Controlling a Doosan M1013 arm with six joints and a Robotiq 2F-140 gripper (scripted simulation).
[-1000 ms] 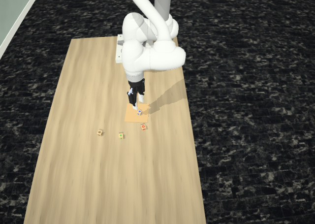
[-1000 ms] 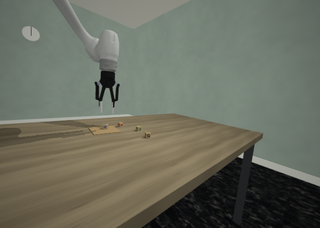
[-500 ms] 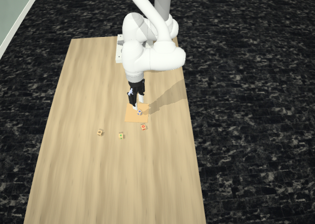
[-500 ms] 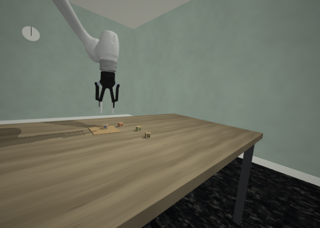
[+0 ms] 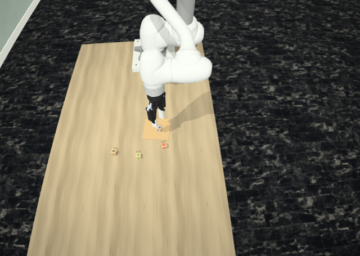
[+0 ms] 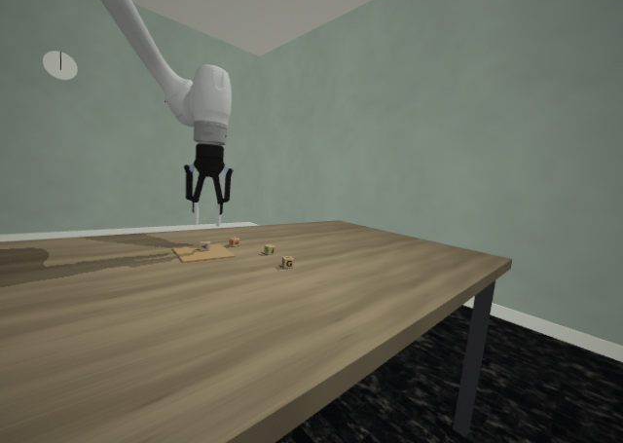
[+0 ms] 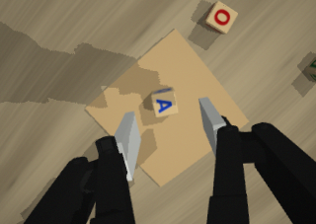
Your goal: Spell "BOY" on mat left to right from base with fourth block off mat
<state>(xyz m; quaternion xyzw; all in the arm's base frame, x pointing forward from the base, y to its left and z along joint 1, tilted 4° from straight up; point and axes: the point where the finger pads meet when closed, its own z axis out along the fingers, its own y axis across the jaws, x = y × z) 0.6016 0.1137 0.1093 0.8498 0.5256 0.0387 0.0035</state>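
The mat (image 5: 148, 134) (image 6: 217, 255) (image 7: 190, 68) lies flat on the table. A block with a blue A on top (image 5: 159, 128) (image 6: 204, 245) (image 7: 164, 104) stands on it. A block with a red O on top (image 5: 163, 145) (image 6: 234, 241) (image 7: 222, 18) stands off the mat, near its edge. A block with green marks (image 5: 138, 155) (image 6: 269, 249) (image 7: 312, 70) and a block with dark marks (image 5: 114, 151) (image 6: 287, 262), one side showing G, stand farther off; their top letters are unclear. My gripper (image 5: 158, 121) (image 6: 207, 223) (image 7: 169, 119) is partly open and empty, high above the mat.
The wooden table (image 5: 95, 189) (image 6: 351, 277) surrounds the mat. The arm's base plate (image 5: 135, 64) is at the table's far end in the top view. The arm's shadow falls over part of the mat and the table beside it.
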